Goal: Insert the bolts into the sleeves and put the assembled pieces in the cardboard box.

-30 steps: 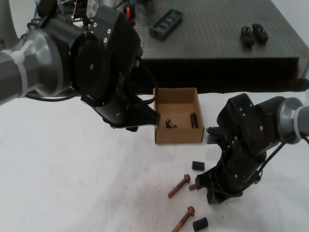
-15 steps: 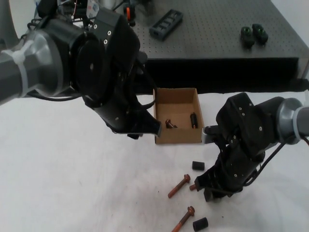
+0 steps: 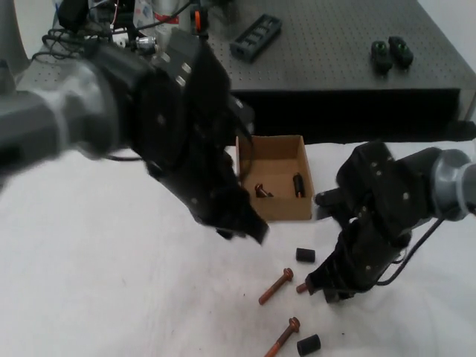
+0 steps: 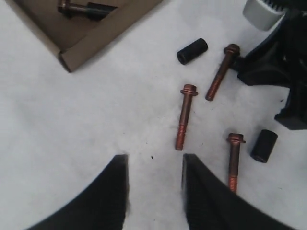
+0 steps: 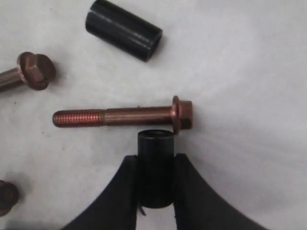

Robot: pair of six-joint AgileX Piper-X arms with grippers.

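Note:
In the right wrist view my right gripper [image 5: 155,160] is shut on a black sleeve [image 5: 155,143], held upright just above a copper bolt [image 5: 124,116] lying crosswise on the white cloth. In the left wrist view my left gripper [image 4: 154,160] is open and empty, hovering over the cloth just short of a bolt [image 4: 184,117]. Two more bolts [image 4: 220,72] [image 4: 234,160] and two loose sleeves [image 4: 192,51] [image 4: 264,145] lie around it. The cardboard box [image 3: 251,152] holds two assembled pieces [image 3: 262,191] [image 3: 298,184]. From above, the left gripper [image 3: 245,227] is in front of the box's near left corner and the right gripper [image 3: 321,286] is beside the bolts.
A dark perforated bench [image 3: 335,59] rises behind the white cloth, with a black tray [image 3: 255,36] and small black parts [image 3: 390,52] on it. The right arm's body [image 4: 280,57] crowds the loose parts on one side. Bare cloth [image 3: 111,297] spreads to the left.
My left arm has swung from beside the box forward and down towards the loose bolts. The right arm has barely shifted and still holds the sleeve.

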